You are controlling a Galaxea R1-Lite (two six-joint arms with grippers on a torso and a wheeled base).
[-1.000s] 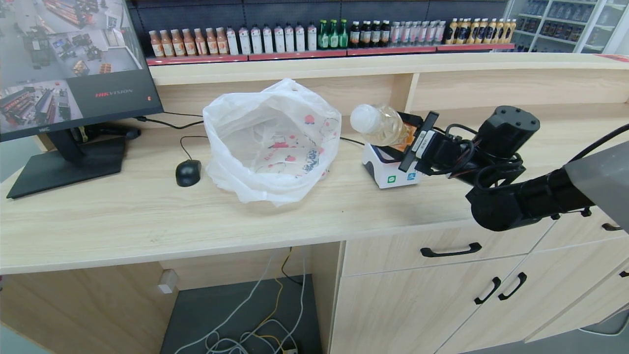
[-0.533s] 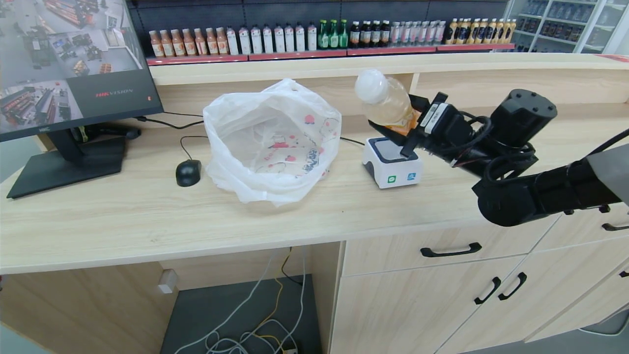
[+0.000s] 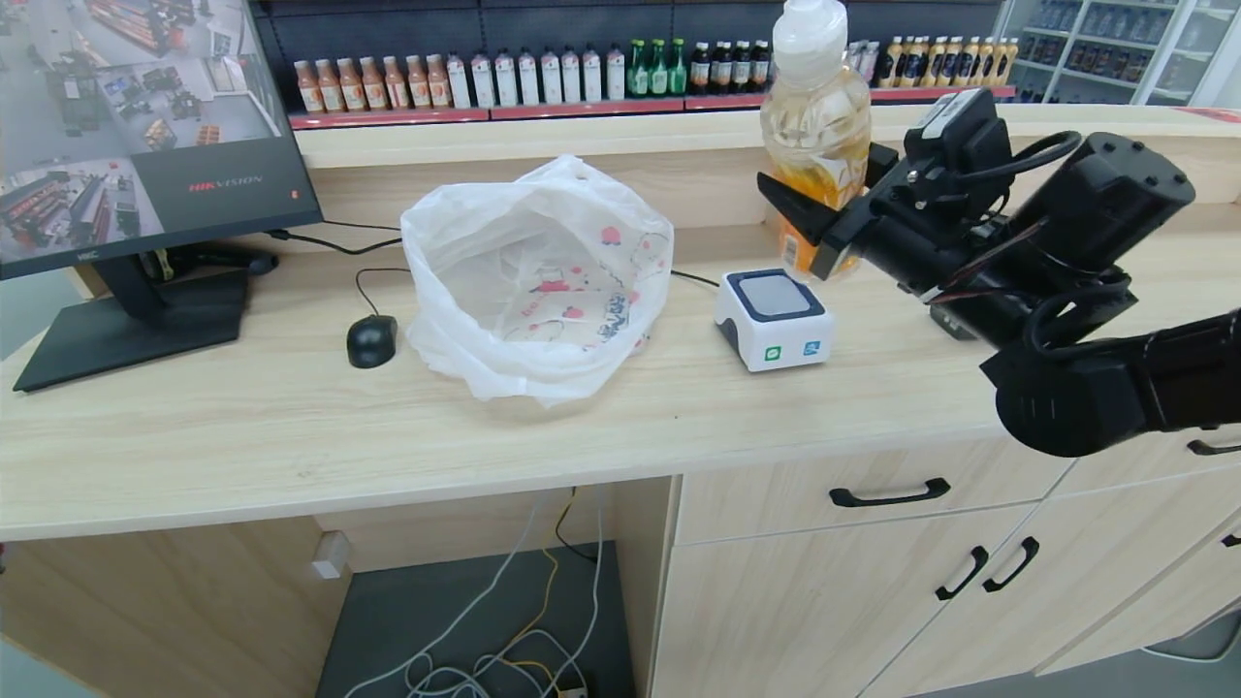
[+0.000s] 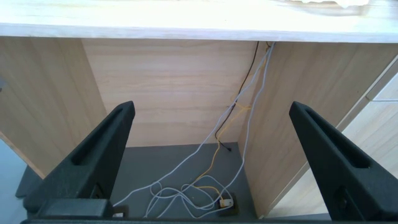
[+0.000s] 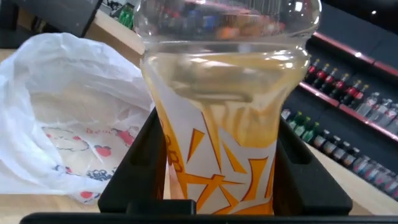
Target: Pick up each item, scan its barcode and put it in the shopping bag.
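Above the wooden counter [image 3: 291, 427], just behind and to the right of the barcode scanner [image 3: 773, 318], the right gripper [image 3: 810, 228] is holding the amber drink bottle [image 3: 814, 126] upright, cap up, fingers clamped on its orange-labelled lower part. Whether the code has been read cannot be told; the step in hand is raising the bottle and turning it upright, away from the open shopping bag [image 3: 538, 281], which is sitting left of the scanner. In a later carry done well, the bottle is passing high over the plastic rim, then sinking inside the mouth before release. The right forearm is reaching forward, wrist raised. The left gripper [image 4: 211, 118] is held above counter level, fingers wide apart, facing loose cables [image 4: 205, 180].
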